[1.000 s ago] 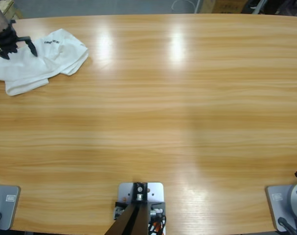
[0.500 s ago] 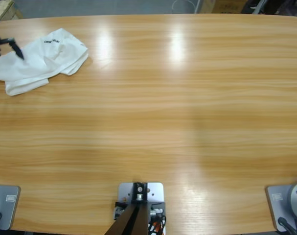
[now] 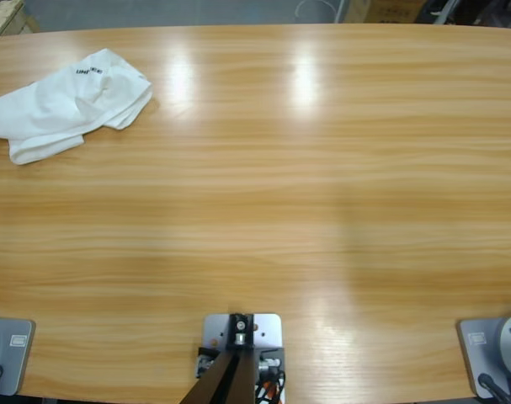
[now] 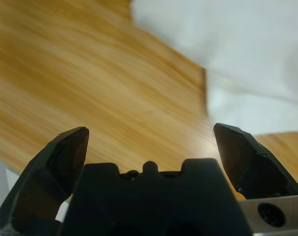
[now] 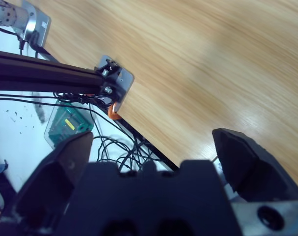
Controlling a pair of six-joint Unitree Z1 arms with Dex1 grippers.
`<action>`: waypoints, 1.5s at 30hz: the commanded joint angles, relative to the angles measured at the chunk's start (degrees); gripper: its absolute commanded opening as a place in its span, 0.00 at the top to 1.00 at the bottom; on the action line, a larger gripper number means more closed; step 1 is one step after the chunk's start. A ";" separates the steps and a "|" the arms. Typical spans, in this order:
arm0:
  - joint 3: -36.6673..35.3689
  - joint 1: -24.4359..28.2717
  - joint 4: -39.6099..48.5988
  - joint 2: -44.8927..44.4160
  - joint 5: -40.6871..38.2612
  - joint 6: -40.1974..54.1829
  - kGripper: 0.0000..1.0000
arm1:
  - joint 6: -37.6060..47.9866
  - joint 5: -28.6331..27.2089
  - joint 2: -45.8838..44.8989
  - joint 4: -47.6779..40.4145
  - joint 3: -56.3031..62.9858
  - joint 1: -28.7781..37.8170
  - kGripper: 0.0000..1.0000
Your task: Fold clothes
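Evidently thin, limp T-shirt (image 3: 66,101) lies crumpled on table (image 3: 280,194); both grippers (image 4: 149,142) (image 5: 149,147) spread, holding nothing; pinch at a hem

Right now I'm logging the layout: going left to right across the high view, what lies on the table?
Crumpled white T-shirt with dark lettering at the far-left upper corner → bare light wooden tabletop the rest of the way to the right edge. No gripper shows in this view.
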 commanded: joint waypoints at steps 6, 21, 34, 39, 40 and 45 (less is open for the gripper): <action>-2.92 6.99 -1.86 8.46 -11.48 -0.01 0.00 | 0.81 0.91 -2.39 1.00 1.83 0.53 0.00; -3.50 12.77 -4.69 9.04 -16.52 0.20 0.00 | 0.74 1.70 -1.83 0.56 2.27 0.53 0.00; -8.62 9.34 -10.21 9.55 -18.02 1.43 0.00 | 0.53 3.11 -0.70 1.37 1.92 0.55 0.00; -7.53 9.61 -11.00 10.71 -16.93 1.11 0.00 | 0.57 3.11 0.31 1.19 1.92 0.58 0.00; -7.58 9.61 -11.01 11.08 -17.03 1.09 0.00 | 0.55 3.11 0.70 1.12 1.89 0.55 0.00; -6.35 11.03 -11.00 12.98 -17.17 -0.12 0.00 | 0.55 3.12 1.05 1.16 1.83 0.60 0.00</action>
